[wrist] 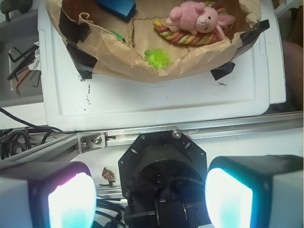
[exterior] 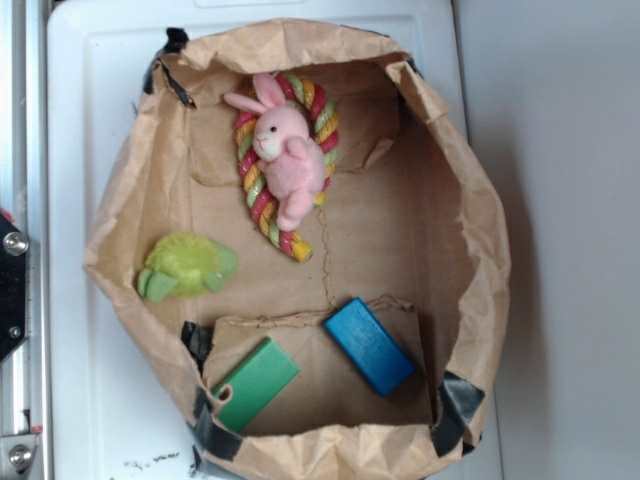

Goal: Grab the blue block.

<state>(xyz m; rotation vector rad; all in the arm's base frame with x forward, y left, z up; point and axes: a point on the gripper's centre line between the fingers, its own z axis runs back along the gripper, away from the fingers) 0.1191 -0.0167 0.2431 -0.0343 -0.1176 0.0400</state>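
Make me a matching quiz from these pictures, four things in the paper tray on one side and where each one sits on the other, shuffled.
Things:
1. blue block
2. green block
3. pink bunny
4. fuzzy green toy

Places, as seen in the exterior view:
A. near the tray's left wall
B. lying on the coiled striped rope at the top
C. bottom of the tray, right of the other block
D. bottom left, by the black tape

Pairs: 1-C, 2-D, 3-B, 4-A
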